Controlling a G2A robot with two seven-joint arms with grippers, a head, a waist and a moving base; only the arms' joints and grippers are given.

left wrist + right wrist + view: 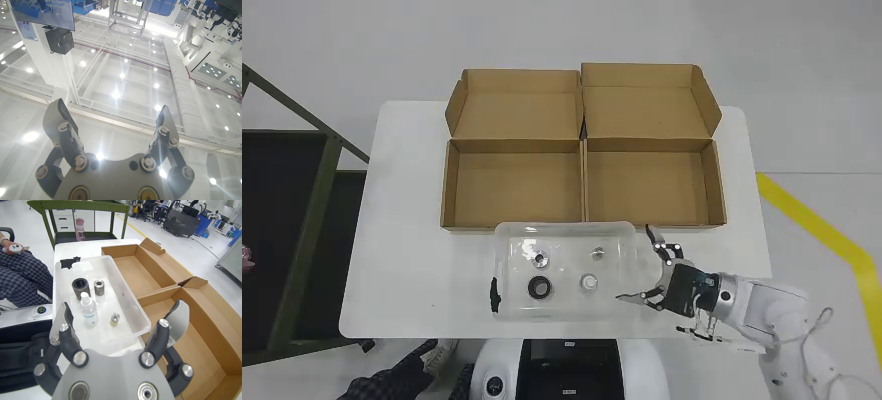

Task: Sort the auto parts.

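Four parts stood in the clear tray (130, 294): linear bearing (81, 289), steel bushing (99, 287), capped bottle (88, 310), knurled stud (115, 318). Metal pieces judged heavy, stiff and slick, best pinched across their round sides; bottle light and tippy. Right gripper (122, 306) was spread wide and empty beside the tray's end. Left gripper (112, 105) was likewise spread, facing the ceiling.
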